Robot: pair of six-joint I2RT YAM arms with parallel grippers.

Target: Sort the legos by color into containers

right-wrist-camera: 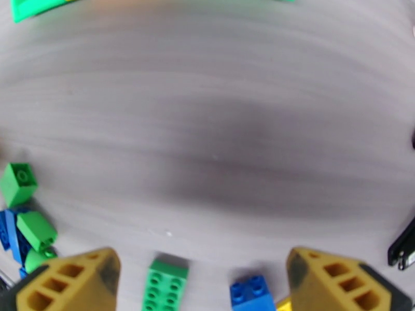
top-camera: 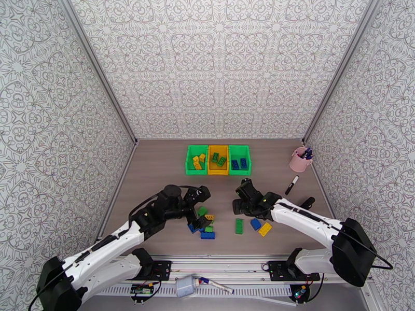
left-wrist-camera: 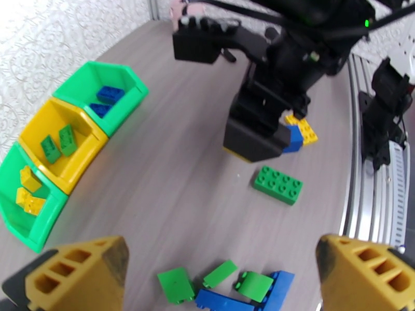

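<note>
Here's the left gripper (left-wrist-camera: pixel 220 268) spread wide and empty above the loose legos (top-camera: pixel 206 226) at six o'clock. The right gripper (right-wrist-camera: pixel 202 278) gapes too, grasping nothing, with a green brick (right-wrist-camera: pixel 165 283) near it. The containers (top-camera: pixel 218 172) sit at twelve o'clock, bricks inside.

the right gripper (right-wrist-camera: pixel 202 263) hangs over the grey wood-grain worktop (right-wrist-camera: pixel 218 125), its yellow ribbed plastic fingers (right-wrist-camera: pixel 67 281) spread wide with nothing clamped. on the worktop between them lie a long green studded plastic brick (right-wrist-camera: pixel 166 283) and a small blue studded brick (right-wrist-camera: pixel 251 294), apart. beyond the left finger sit small green bricks (right-wrist-camera: pixel 18 183) touching blue bricks (right-wrist-camera: pixel 10 234). a bright green plastic bin rim (right-wrist-camera: pixel 31 7) shows blurred at the far side.
</note>
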